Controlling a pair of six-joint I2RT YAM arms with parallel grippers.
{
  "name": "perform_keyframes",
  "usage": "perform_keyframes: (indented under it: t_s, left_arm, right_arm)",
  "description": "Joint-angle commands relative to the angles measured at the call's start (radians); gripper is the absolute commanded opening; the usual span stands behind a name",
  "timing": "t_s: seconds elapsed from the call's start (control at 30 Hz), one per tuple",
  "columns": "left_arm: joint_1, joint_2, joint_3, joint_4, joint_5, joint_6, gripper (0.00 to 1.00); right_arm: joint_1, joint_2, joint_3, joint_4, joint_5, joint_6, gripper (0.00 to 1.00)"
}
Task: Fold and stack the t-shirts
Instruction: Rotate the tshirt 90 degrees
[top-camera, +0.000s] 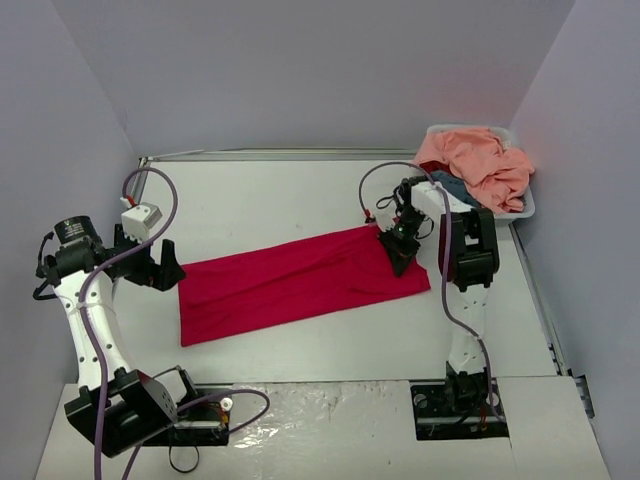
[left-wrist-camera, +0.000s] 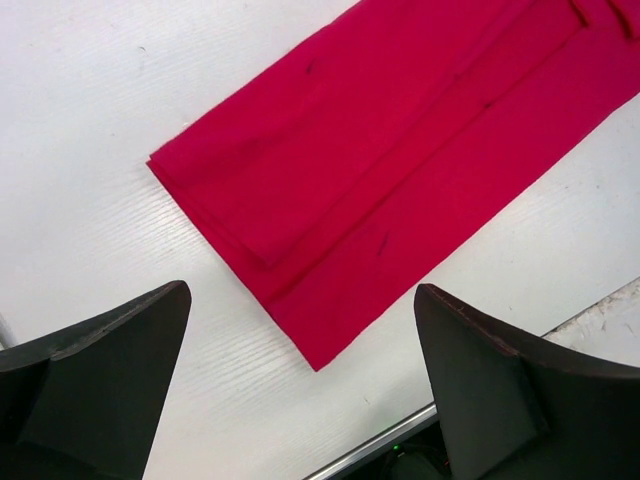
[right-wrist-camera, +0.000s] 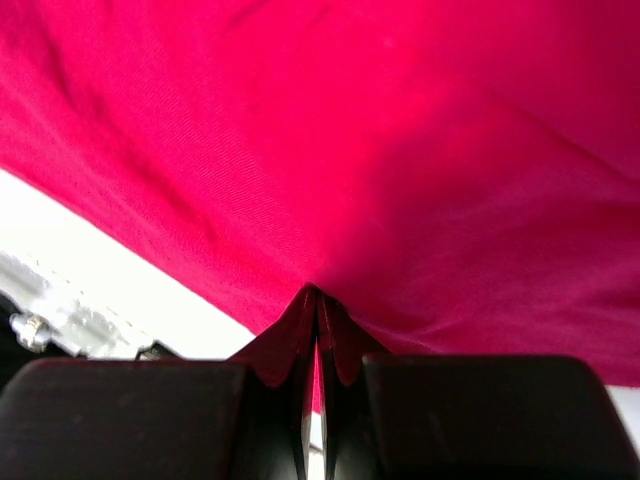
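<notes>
while i watch from the top camera, the basket sits at the far right corner of the desk, against the right wall. it is white and heaped full. a peach shirt lies crumpled on top and spills over the near rim. under it a teal shirt shows only as a small patch on the basket's left side, close to the right arm.

the red shirt is out of the basket and flat on the desk, folded into a long strip that runs slantwise from the near left to the far right. in the left wrist view its left end shows stacked layers with neat edges.

the right fingers are pressed fully together on the strip's right end, with a pinch of red cloth caught between the tips; the cloth draws up into a small peak there. from above they sit just inside the right end of the strip.

the left fingers are spread as wide as they go and grip nothing. they hang just beside the strip's left end, not touching it.
</notes>
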Motion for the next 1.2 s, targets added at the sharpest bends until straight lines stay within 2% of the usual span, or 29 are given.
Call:
perform_keyframes:
  t_s: [0.0, 0.13, 0.33, 0.5, 0.73, 0.93, 1.17]
  left_arm:
    - [0.004, 0.000, 0.057, 0.000, -0.020, 0.013, 0.94]
    - [0.004, 0.000, 0.058, 0.013, -0.021, 0.006, 0.94]
    - [-0.003, 0.018, 0.031, 0.017, -0.032, 0.030, 0.94]
    - [-0.013, 0.066, 0.014, 0.013, -0.082, 0.064, 0.94]
    - [-0.013, 0.095, -0.009, 0.002, -0.099, 0.087, 0.94]
    - [-0.015, 0.086, -0.023, 0.017, -0.108, 0.086, 0.94]
    - [-0.015, 0.069, -0.023, 0.042, -0.096, 0.049, 0.94]
  right_arm:
    - [-0.005, 0.106, 0.106, 0.164, 0.080, 0.014, 0.00]
    - [0.004, 0.197, 0.279, 0.148, 0.090, 0.055, 0.00]
    - [0.047, 0.370, 0.622, 0.110, 0.113, 0.118, 0.00]
    - [0.099, 0.502, 0.895, 0.119, 0.194, 0.152, 0.00]
    - [0.172, 0.501, 0.923, 0.311, 0.310, 0.167, 0.00]
    - [0.189, 0.465, 0.925, 0.401, 0.418, 0.166, 0.00]
    - [0.249, 0.326, 0.896, 0.478, 0.558, 0.140, 0.00]
